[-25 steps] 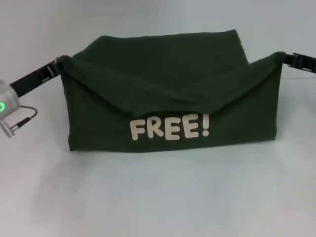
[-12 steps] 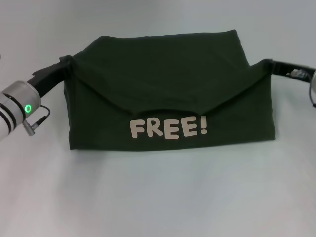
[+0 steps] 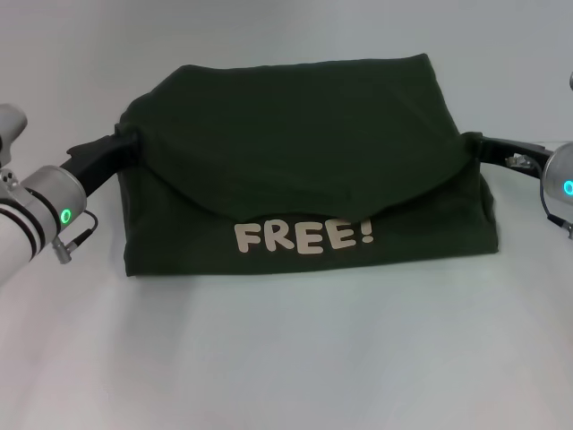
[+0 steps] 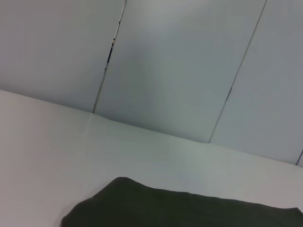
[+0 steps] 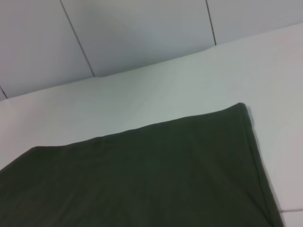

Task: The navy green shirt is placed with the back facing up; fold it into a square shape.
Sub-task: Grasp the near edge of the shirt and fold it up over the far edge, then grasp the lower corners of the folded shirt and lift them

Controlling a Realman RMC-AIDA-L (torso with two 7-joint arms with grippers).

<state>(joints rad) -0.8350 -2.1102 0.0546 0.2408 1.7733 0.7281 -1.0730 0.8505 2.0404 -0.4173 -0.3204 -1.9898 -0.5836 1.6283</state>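
The navy green shirt (image 3: 295, 152) lies partly folded on the white table, with a cream "FREE!" print (image 3: 304, 236) on its front lower layer. A top layer hangs slack between both grippers, and its sagging edge touches the tops of the letters. My left gripper (image 3: 124, 143) is shut on the flap's left corner. At the right corner, my right gripper (image 3: 472, 143) is shut on the fabric too. Dark shirt cloth (image 4: 189, 210) shows in the left wrist view, and shirt cloth (image 5: 142, 179) also fills much of the right wrist view.
The white table (image 3: 286, 358) stretches in front of the shirt and to both sides. Grey wall panels (image 4: 180, 61) stand behind the table's far edge.
Both grippers have come forward and lower with the flap's corners. The flap's edge has dropped over the tops of the "FREE!" letters.
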